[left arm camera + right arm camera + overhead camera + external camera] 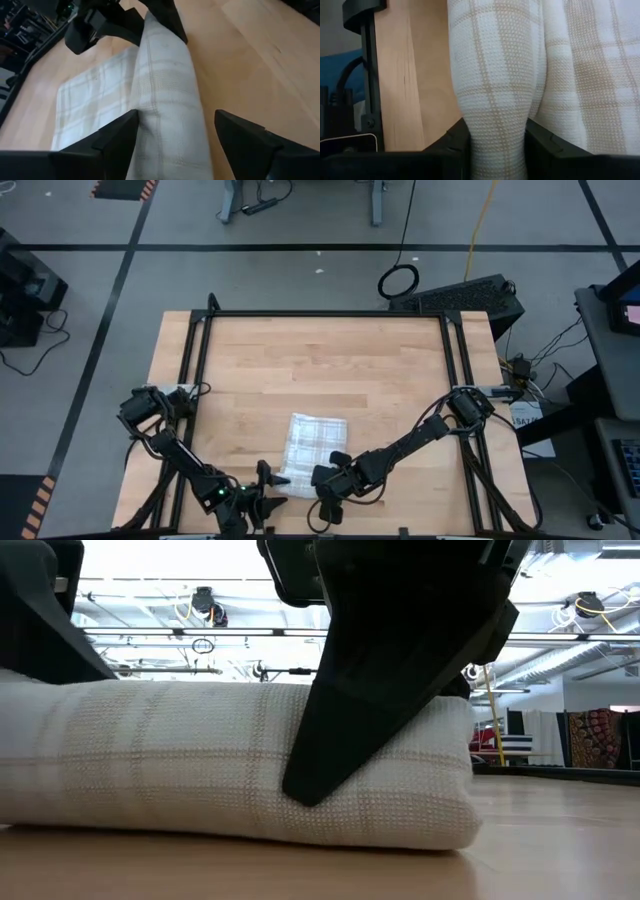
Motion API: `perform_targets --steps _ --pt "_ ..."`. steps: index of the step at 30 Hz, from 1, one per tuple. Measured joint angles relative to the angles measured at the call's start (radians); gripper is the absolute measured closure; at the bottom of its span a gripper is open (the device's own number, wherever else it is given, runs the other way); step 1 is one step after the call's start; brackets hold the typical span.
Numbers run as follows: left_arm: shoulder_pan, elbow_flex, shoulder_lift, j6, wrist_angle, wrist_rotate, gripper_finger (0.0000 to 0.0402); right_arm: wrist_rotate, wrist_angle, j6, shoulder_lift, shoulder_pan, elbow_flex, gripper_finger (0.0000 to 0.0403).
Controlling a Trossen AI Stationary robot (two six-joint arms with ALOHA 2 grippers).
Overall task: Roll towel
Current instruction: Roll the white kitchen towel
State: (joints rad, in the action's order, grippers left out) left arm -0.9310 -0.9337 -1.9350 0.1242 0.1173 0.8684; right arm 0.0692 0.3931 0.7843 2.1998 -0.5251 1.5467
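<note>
The white towel [318, 438] with a tan plaid grid lies on the wooden table near its front edge. Its near part is wound into a roll [165, 90], and the rest [90, 100] lies flat toward the far side. My right gripper [495, 150] is shut on the roll near its right end [440, 770]. My left gripper [175, 135] is open and straddles the roll's left end, with a gap between the roll and one finger [240, 135]. My left gripper's one finger [122, 132] lies against the side of the roll's left end [142, 120], on the flat cloth's side. The other finger stands apart from it. The fingers come slanting down, along the roll. My right gripper pinches the roll [492, 115] between its two fingers [457, 142], near its right end. The fingers come steeply from above and lie across it. The roll is drawn in narrower between them and rests on the table.
Black frame rails [195, 380] run along the table's left and right sides and its far edge [330, 313]. Bare wood [330, 370] stretches beyond the towel toward the far edge. The near table edge lies close behind both grippers.
</note>
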Motion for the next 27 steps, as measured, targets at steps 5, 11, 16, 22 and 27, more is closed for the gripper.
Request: perform_targets --steps 5,11,16,22,27 --pt "0.017 0.000 0.001 0.043 -0.101 -0.010 0.0092 0.000 -0.001 0.009 0.000 0.000 0.000 0.0293" --pt "0.027 0.000 0.001 0.076 -0.132 -0.012 0.0058 0.001 -0.001 0.011 0.000 0.000 0.000 0.0293" --pt "0.013 0.000 0.001 0.078 -0.082 0.007 0.0108 0.000 -0.002 0.027 0.000 0.000 0.000 0.0293" --pt "0.011 0.000 0.001 0.080 -0.079 0.015 0.0197 -0.016 -0.003 0.021 0.000 0.001 0.000 0.0293" --pt "0.038 -0.001 0.003 0.082 -0.078 -0.077 0.0282 -0.017 -0.002 -0.013 0.000 0.000 0.000 0.0293"
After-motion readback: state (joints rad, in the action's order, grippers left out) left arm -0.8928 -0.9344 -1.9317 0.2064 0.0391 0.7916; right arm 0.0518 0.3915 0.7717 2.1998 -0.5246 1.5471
